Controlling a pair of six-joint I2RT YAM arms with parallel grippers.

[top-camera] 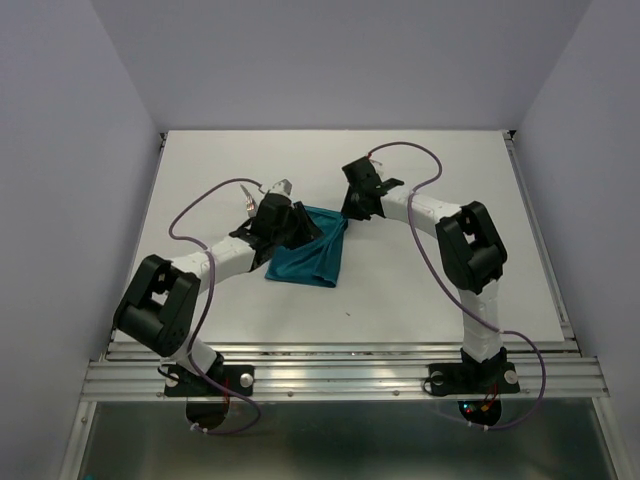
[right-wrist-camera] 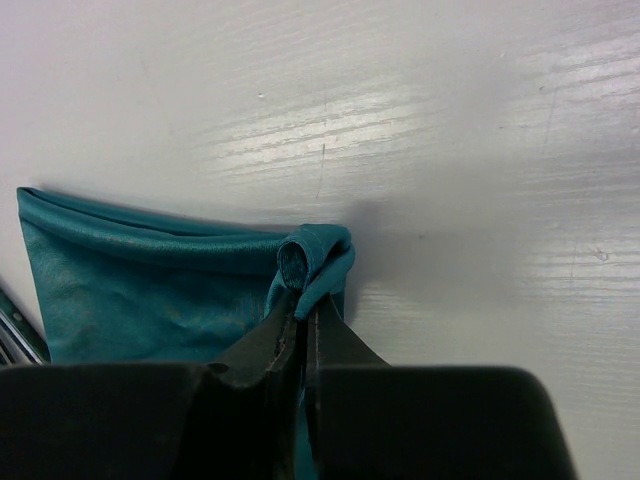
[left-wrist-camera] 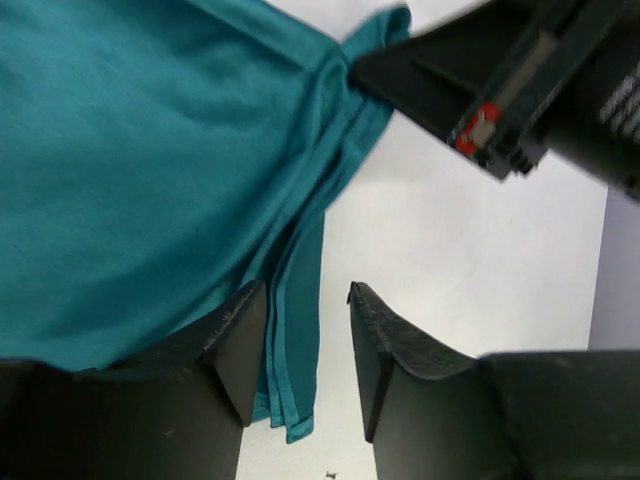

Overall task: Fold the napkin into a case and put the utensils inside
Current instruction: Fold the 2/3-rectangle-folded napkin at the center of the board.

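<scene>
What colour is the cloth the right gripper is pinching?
Plain teal-green, no pattern. The napkin shows best in the right wrist view.

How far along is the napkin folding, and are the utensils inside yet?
Done: the napkin is folded over into a smaller shape. In hand: the right hand pinches one corner, the left hand stands open at the cloth's edge. Left: finish folding, then put in the utensils, which lie outside the cloth.

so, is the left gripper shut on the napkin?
No, the left gripper stands open, with the napkin edge lying below its fingers.
</scene>
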